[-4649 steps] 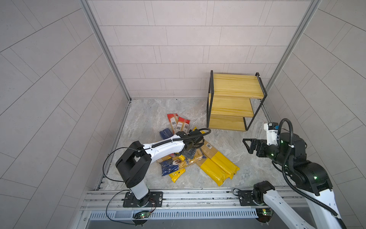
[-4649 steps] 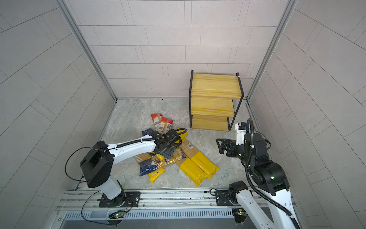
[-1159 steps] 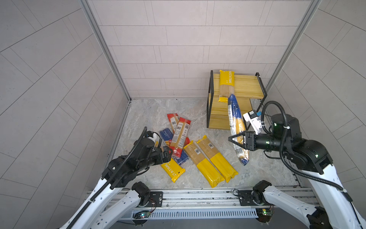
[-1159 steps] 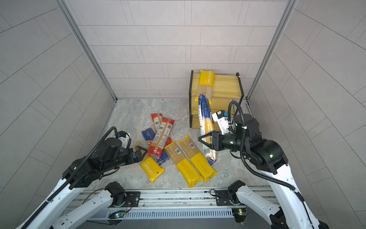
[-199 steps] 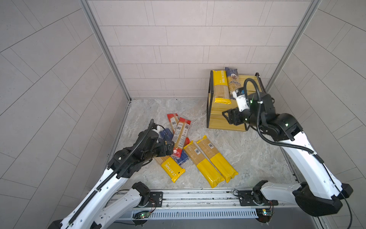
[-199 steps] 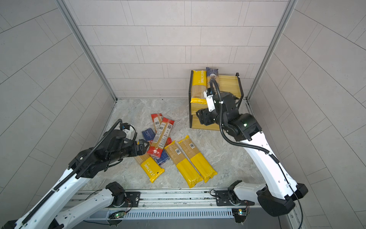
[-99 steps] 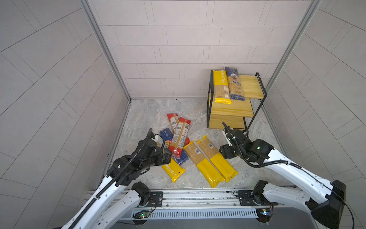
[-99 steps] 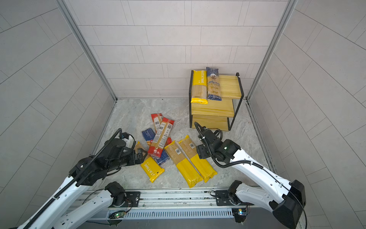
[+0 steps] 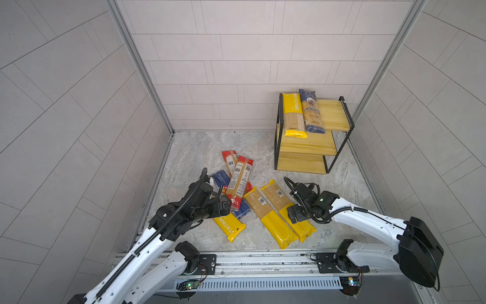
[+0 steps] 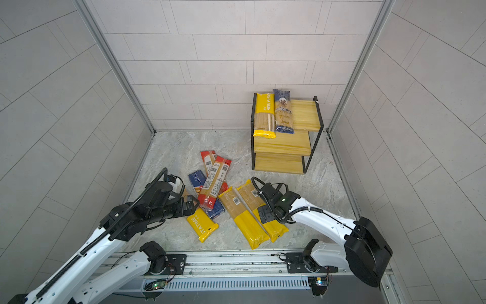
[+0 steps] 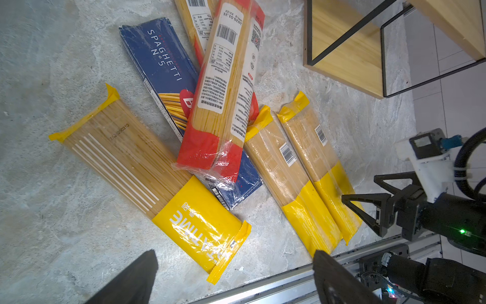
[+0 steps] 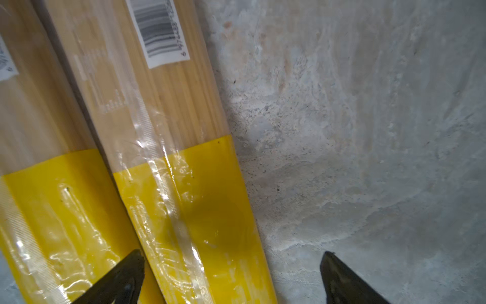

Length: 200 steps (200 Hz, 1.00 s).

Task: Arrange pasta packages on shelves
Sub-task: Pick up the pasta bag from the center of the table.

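The shelves (image 9: 335, 115) stand at the back right, with a yellow pasta package (image 9: 294, 115) and a dark blue one (image 9: 312, 113) lying side by side on the top board. Several more pasta packages lie on the floor: two yellow ones (image 9: 268, 213) (image 9: 288, 208) side by side, a yellow PASTATIME one (image 11: 168, 189), red-ended ones (image 11: 223, 86) and a blue box (image 11: 160, 60). My right gripper (image 12: 232, 254) is open, low over the yellow end of the outer yellow pack (image 12: 200, 210). My left gripper (image 11: 234, 252) is open beside the pile, holding nothing.
Tiled walls close in the marble floor (image 9: 342, 189) on three sides. A metal rail (image 9: 249, 263) with both arm bases runs along the front edge. The two lower shelf boards (image 9: 305, 143) carry nothing.
My right arm has come down from the top shelf to the floor packs, leaving the blue pack up there, and its jaws have widened. The left arm has barely moved.
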Tool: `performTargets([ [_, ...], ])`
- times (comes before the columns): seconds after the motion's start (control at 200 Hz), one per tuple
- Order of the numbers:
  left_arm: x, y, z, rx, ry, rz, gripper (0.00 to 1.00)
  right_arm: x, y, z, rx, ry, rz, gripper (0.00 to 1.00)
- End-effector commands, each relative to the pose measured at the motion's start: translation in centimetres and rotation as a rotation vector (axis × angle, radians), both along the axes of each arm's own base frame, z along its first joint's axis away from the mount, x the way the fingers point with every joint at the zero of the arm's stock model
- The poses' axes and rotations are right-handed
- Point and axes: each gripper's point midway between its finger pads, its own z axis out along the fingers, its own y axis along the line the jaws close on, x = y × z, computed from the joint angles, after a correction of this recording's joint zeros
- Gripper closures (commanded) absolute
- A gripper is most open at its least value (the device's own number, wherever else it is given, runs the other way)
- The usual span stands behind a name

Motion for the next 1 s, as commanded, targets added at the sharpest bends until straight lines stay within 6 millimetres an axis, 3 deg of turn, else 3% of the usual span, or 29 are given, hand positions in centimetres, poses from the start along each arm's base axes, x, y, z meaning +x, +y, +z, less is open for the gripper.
performTargets([
  [0.0, 0.5, -0.2, -0.3, 0.006, 0.002, -0.004, 0.02, 0.0, 0.8, -1.2, 0.027, 0.013, -0.007, 0.01],
  [0.355, 0.7, -0.4, -0.8, 0.016, 0.017, -0.002, 0.02, -1.1, 2.8, -3.4, 0.057, 0.073, 0.045, 0.01],
  [0.75, 0.6, -0.2, -1.5, 0.030, 0.040, 0.007, 0.02, -1.7, 2.8, -6.8, -0.045, 0.171, 0.060, 0.03],
  [0.816, 0.5, -0.2, -1.6, 0.029, 0.041, 0.007, 0.02, -1.9, 2.6, -7.5, -0.063, 0.194, 0.054, 0.11],
  [0.926, 0.5, 0.0, -1.5, 0.034, 0.037, 0.012, 0.02, -2.4, 2.5, -8.5, -0.084, 0.232, 0.040, 0.41],
  [0.996, 0.5, 0.1, -1.7, 0.039, 0.038, 0.014, 0.02, -2.8, 2.9, -9.2, -0.067, 0.258, 0.039, 0.53],
])
